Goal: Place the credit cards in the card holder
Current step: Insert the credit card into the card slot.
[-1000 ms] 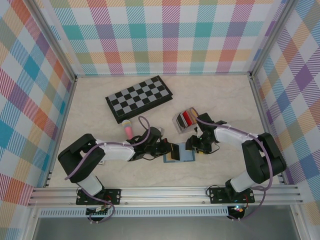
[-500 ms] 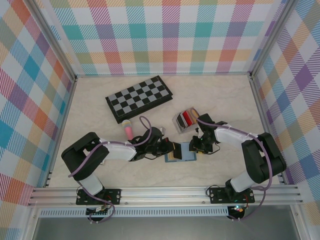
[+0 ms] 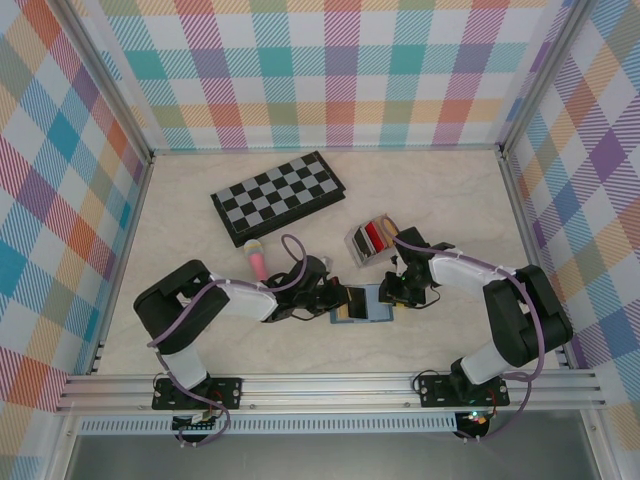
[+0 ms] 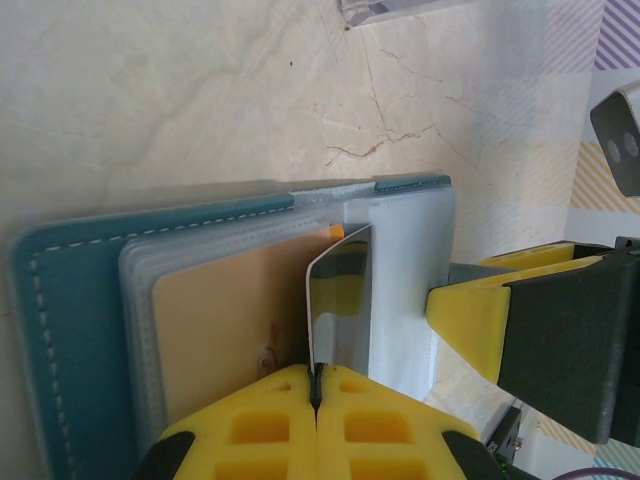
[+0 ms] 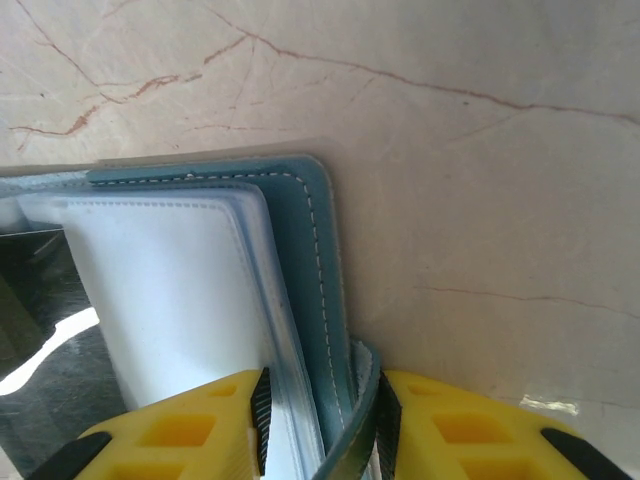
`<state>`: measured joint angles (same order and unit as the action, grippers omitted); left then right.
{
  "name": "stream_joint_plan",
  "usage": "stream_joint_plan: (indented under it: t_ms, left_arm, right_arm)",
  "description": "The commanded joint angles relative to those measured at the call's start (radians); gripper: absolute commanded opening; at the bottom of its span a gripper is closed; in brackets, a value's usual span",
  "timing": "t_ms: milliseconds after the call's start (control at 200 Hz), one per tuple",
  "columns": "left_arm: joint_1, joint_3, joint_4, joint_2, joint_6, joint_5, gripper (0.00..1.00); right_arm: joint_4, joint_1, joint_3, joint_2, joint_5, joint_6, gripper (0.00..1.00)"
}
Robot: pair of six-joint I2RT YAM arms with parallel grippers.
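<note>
On the marble bench (image 3: 450,200), nearer than the chessboard (image 3: 278,197) and the grey tray (image 3: 357,244) of spare cards, the teal card holder (image 3: 376,308) lies open at the near middle, with a tan card (image 4: 225,320) on its left half. The right pincer (image 5: 318,420) is part open around the holder's right edge, not yet pinching it. The left pincer (image 4: 316,400) is closed on a glossy black card (image 4: 340,300), held on edge over the holder.

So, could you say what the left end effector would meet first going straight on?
Probably the card holder: the left end effector holds a black card over its clear sleeves, though depth is unclear.
</note>
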<state>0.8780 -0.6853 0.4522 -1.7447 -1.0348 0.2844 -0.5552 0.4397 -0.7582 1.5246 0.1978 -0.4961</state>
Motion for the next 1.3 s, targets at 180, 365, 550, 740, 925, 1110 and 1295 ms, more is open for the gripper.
stream_joint_plan:
  t_ms: [180,365,550,740,925,1110,1295]
  left_arm:
    - [0.018,-0.054,-0.040,-0.041,0.018,0.031,0.00]
    - [0.023,-0.085,-0.070,-0.048,0.016,0.023,0.02]
    - [0.044,-0.123,-0.094,-0.070,-0.004,-0.020,0.02]
    - [0.065,-0.157,-0.092,-0.105,-0.028,-0.045,0.04]
    - [0.082,-0.202,-0.115,-0.141,-0.023,-0.036,0.09]
    - [0.087,-0.224,-0.153,-0.158,-0.024,-0.036,0.15]
    - [0.089,-0.255,-0.234,-0.121,0.026,-0.042,0.29]
  right_arm:
    - [0.044,0.010,0.020,0.039,0.037,0.004,0.34]
    - [0.044,0.010,0.020,0.040,0.040,0.004,0.34]
    - [0.047,0.010,0.024,0.039,0.052,0.005,0.33]
    - [0.070,0.010,0.039,0.028,0.078,-0.001,0.32]
    - [0.078,0.009,0.040,0.022,0.081,-0.005,0.33]
    - [0.082,0.010,0.046,0.007,0.060,-0.029,0.34]
    - [0.023,0.010,0.013,-0.052,-0.008,-0.042,0.41]
